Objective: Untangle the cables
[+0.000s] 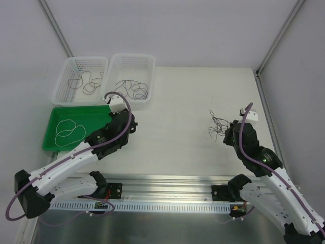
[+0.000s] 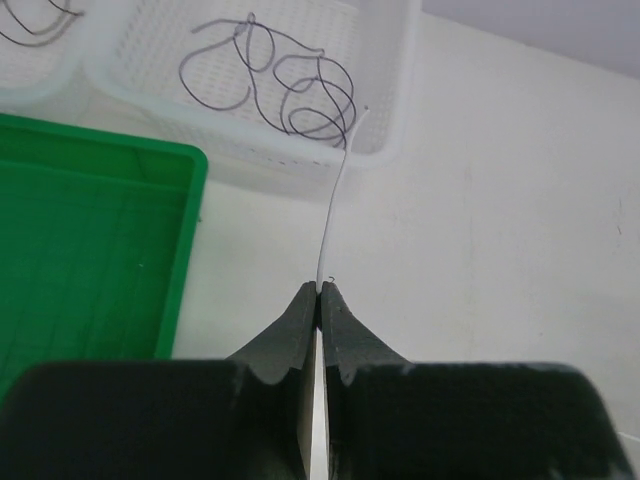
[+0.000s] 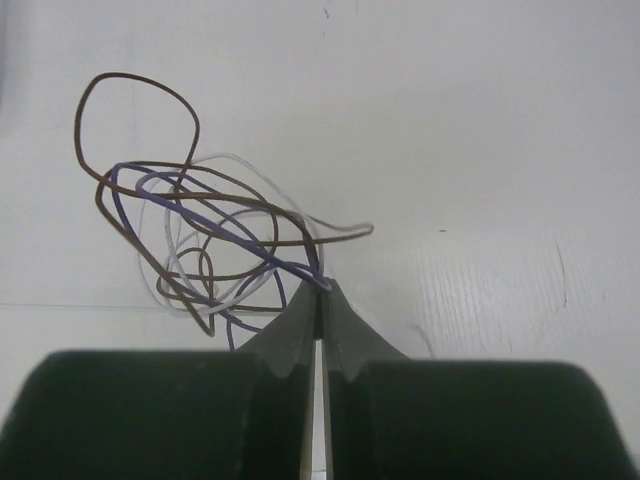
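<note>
Clenched fully, the left pincer (image 2: 320, 292) is seen with a white strand (image 2: 335, 195) nipped at its very tips. From there the strand runs up to the near wall of a white basket (image 2: 230, 165) (whether its far end lies inside or only leans on the rim cannot be told). Purple loops (image 2: 300, 95) are coiled in that basket, close to the strand's end. The right pincer (image 3: 322, 288) is likewise closed, on strands at the near edge of the tangle (image 3: 200, 240) of brown, purple and white cables, which is held above the table (image 3: 480, 150) well apart from the left arm.

The step in hand is judged to be the delivery of the freed white strand, most likely to the green tray (image 2: 90, 250), where another white cable (image 1: 70, 129) is laid. Only the extreme end is gripped, so a slow, even draw is called for; with a jerk the wire could be lost. The strand should be lifted before it is swung left, so that the basket wall is cleared and the purple loops are not hooked out. Release is best delayed until the whole length is hung over the tray.
</note>
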`<state>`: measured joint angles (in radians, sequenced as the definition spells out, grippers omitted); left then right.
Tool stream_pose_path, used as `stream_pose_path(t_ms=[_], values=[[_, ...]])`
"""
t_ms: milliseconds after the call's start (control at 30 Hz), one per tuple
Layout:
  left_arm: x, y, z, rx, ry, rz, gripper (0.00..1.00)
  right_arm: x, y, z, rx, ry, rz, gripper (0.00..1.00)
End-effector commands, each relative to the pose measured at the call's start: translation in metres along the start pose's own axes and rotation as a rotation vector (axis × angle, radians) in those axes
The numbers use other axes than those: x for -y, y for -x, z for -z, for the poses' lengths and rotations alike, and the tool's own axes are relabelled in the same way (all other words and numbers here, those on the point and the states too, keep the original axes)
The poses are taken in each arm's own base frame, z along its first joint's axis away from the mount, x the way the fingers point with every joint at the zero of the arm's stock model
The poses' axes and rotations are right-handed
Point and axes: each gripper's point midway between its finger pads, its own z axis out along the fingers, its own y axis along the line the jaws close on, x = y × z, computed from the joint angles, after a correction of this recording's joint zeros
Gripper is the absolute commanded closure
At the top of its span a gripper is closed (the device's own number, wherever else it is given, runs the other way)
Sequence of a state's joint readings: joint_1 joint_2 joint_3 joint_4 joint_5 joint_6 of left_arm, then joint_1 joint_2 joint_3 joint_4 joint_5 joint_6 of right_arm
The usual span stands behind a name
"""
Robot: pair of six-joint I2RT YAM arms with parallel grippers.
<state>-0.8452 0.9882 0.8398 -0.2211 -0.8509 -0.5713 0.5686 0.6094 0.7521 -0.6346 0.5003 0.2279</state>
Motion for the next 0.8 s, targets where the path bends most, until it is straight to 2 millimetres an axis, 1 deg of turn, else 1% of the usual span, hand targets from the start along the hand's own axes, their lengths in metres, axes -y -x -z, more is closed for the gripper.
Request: stream_pose_path(t_ms=[0, 33, 67, 100, 167, 200, 233, 267, 333, 367, 400, 433, 467, 500, 533, 567, 600, 633, 667, 733, 767], values=[[-0.075, 0.057, 0.014, 0.136, 0.256, -0.126, 1.0, 0.061, 0.001, 0.011, -0.006, -0.274, 0.08, 0.99], [-0.079, 0.067, 0.018, 0.152, 0.259, -0.118, 1.0, 0.061, -0.001, 0.008, -0.023, -0.284, 0.081, 0.99], [-0.083, 0.074, 0.021, 0.159, 0.266, -0.146, 1.0, 0.058, -0.004, 0.006, -0.042, -0.27, 0.078, 0.99], [-0.087, 0.087, 0.025, 0.177, 0.277, -0.141, 1.0, 0.056, -0.004, 0.004, -0.048, -0.264, 0.075, 0.99], [-0.091, 0.098, 0.03, 0.189, 0.293, -0.159, 1.0, 0.053, -0.008, -0.002, -0.087, -0.253, 0.075, 0.99], [-0.092, 0.107, 0.035, 0.202, 0.292, -0.163, 1.0, 0.05, -0.008, -0.006, -0.096, -0.241, 0.082, 0.99], [-0.092, 0.109, 0.037, 0.2, 0.286, -0.168, 1.0, 0.049, -0.01, -0.009, -0.113, -0.244, 0.077, 0.98], [-0.091, 0.115, 0.04, 0.206, 0.277, -0.156, 1.0, 0.046, -0.012, -0.012, -0.131, -0.23, 0.072, 0.93], [-0.082, 0.114, 0.042, 0.185, 0.212, -0.14, 1.0, 0.044, -0.012, -0.017, -0.145, -0.221, 0.067, 0.81], [-0.077, 0.112, 0.042, 0.168, 0.18, -0.128, 1.0, 0.041, -0.016, -0.02, -0.164, -0.213, 0.071, 0.69], [-0.072, 0.115, 0.045, 0.165, 0.144, -0.112, 1.0, 0.039, -0.017, -0.023, -0.171, -0.206, 0.071, 0.61], [-0.06, 0.112, 0.045, 0.14, 0.072, -0.109, 1.0, 0.034, -0.021, -0.025, -0.193, -0.181, 0.077, 0.55], [-0.054, 0.112, 0.046, 0.13, 0.038, -0.103, 1.0, 0.032, -0.022, -0.026, -0.202, -0.17, 0.076, 0.45], [-0.048, 0.114, 0.049, 0.121, 0.006, -0.082, 1.0, 0.029, -0.026, -0.028, -0.223, -0.163, 0.079, 0.43], [-0.034, 0.109, 0.051, 0.09, -0.075, -0.081, 1.0, 0.023, -0.029, -0.028, -0.242, -0.126, 0.074, 0.41], [-0.027, 0.112, 0.054, 0.084, -0.112, -0.067, 1.0, 0.017, -0.033, -0.028, -0.255, -0.091, 0.072, 0.39], [-0.02, 0.108, 0.055, 0.061, -0.148, -0.069, 1.0, 0.005, -0.028, -0.029, -0.226, -0.026, 0.058, 0.39], [-0.013, 0.106, 0.056, 0.046, -0.185, -0.071, 1.0, -0.013, -0.032, -0.027, -0.246, 0.08, 0.051, 0.38], [-0.003, 0.102, 0.059, 0.019, -0.244, -0.067, 1.0, -0.024, -0.028, -0.028, -0.225, 0.134, 0.035, 0.36], [0.005, 0.095, 0.062, -0.016, -0.288, -0.066, 1.0, -0.043, -0.03, -0.028, -0.246, 0.219, 0.031, 0.33], [0.012, 0.088, 0.063, -0.046, -0.323, -0.06, 1.0, -0.058, -0.029, -0.027, -0.255, 0.29, 0.023, 0.31]])
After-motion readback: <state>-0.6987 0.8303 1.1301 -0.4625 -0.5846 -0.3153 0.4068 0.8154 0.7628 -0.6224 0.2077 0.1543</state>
